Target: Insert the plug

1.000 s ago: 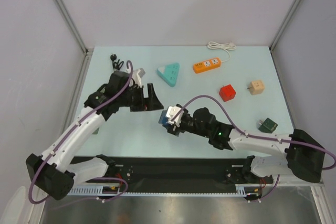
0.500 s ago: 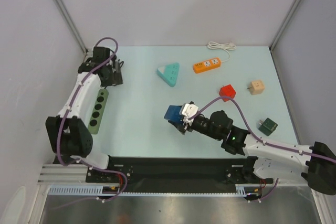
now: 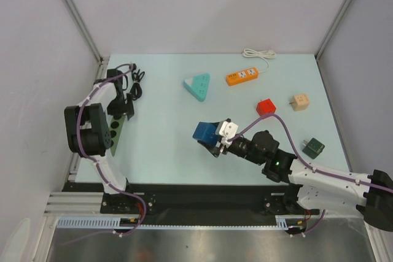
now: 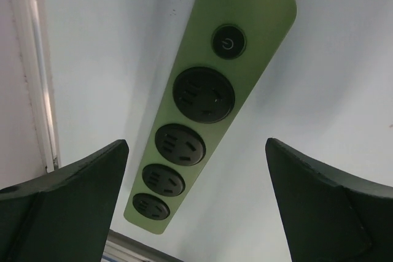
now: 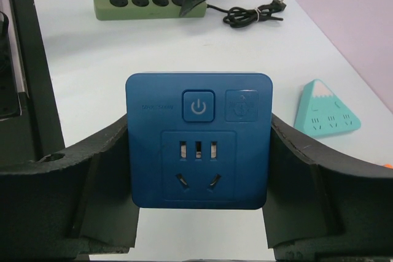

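Plug [image 5: 277, 5] noted lying ungrasped on bench at upper right of right wrist view, beside green power strip [image 4: 209, 99]; left gripper [image 4: 196, 145] spread empty over strip, right gripper [image 5: 198, 151] clamped on blue socket block [image 3: 204, 132]; plug pickup judged needed next.

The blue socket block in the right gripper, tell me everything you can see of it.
The blue socket block is square with rounded corners and looks like matte plastic. Its face has a power button at top centre, a second embossed square beside it, faint lettering, and a recessed panel with three slots above two angled ones. Nothing is plugged in. The right gripper holds it, black fingers pressing its left and right sides, near the middle of the pale table.
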